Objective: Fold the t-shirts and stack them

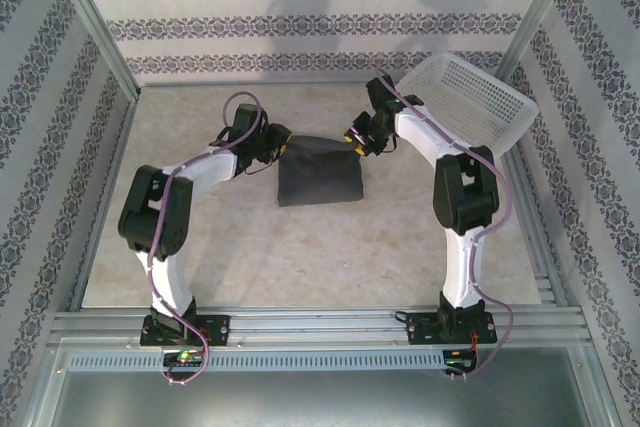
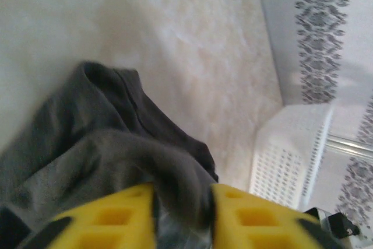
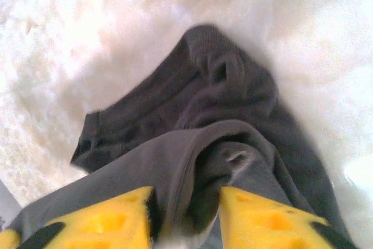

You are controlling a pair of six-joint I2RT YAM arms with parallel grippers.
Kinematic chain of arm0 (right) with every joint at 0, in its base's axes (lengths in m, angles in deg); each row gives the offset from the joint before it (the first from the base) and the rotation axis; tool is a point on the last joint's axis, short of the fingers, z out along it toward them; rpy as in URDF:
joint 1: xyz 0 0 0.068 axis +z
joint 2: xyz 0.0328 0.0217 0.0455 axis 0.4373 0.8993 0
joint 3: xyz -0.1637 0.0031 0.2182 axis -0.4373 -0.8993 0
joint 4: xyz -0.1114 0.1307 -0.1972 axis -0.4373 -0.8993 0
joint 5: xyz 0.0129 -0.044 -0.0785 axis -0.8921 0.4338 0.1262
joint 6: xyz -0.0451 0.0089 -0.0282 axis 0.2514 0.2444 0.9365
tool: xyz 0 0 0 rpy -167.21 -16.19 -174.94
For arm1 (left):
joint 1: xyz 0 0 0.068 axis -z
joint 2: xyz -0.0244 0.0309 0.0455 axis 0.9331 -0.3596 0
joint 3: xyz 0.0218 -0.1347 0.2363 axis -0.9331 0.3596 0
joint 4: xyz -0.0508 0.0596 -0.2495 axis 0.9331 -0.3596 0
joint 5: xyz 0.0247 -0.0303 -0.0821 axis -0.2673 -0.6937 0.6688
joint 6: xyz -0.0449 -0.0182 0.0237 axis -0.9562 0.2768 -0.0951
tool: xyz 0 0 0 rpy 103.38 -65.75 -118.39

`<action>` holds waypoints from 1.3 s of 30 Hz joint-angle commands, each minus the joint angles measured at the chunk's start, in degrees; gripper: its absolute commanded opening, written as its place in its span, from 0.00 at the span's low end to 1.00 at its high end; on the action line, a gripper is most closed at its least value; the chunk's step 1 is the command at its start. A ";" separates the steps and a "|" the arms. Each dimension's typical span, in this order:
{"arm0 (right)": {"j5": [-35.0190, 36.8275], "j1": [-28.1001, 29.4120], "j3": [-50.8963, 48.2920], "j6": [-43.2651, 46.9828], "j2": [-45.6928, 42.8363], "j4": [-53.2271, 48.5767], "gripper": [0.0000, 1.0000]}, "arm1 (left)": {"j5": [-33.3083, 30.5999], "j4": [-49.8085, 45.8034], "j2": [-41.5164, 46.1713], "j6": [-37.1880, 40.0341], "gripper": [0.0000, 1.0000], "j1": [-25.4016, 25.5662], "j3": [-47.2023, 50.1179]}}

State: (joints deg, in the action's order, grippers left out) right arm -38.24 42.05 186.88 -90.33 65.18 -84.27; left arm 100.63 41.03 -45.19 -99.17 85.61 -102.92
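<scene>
Right fingers (image 3: 105, 223) astride t-shirt (image 3: 233, 97) fold

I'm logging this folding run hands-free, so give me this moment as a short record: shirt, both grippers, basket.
t-shirt: dark grey, folded into a rough rectangle, lying mid-table
table: pale, mottled surface
left gripper: at the shirt's far left corner, cloth bunched between its fingers; clamped or loose, cannot tell
right gripper: at the shirt's far right corner, cloth between its fingers; likewise cannot tell
basket: white lattice, far right corner, apart from the shirt
</scene>
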 commanded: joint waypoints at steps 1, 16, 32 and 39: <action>-3.90 -1.33 4.09 5.05 -0.32 0.17 0.47 | -0.17 -3.98 -0.02 3.34 0.45 -0.61 -3.35; -7.71 -3.52 -36.53 4.48 -40.33 21.35 0.64 | -19.00 15.05 20.52 -27.41 0.77 24.35 26.64; -8.50 -3.55 -51.77 3.55 -59.23 13.79 0.65 | -36.65 32.81 -1.65 -37.75 0.79 34.20 19.88; -9.11 -3.69 -52.72 3.25 -62.07 12.43 0.65 | -38.63 31.66 -8.81 -38.77 0.68 33.76 14.38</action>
State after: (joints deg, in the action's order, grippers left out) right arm -45.97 38.45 135.13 -86.77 4.50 -70.48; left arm 64.81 70.66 -50.69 -135.95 119.45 -86.66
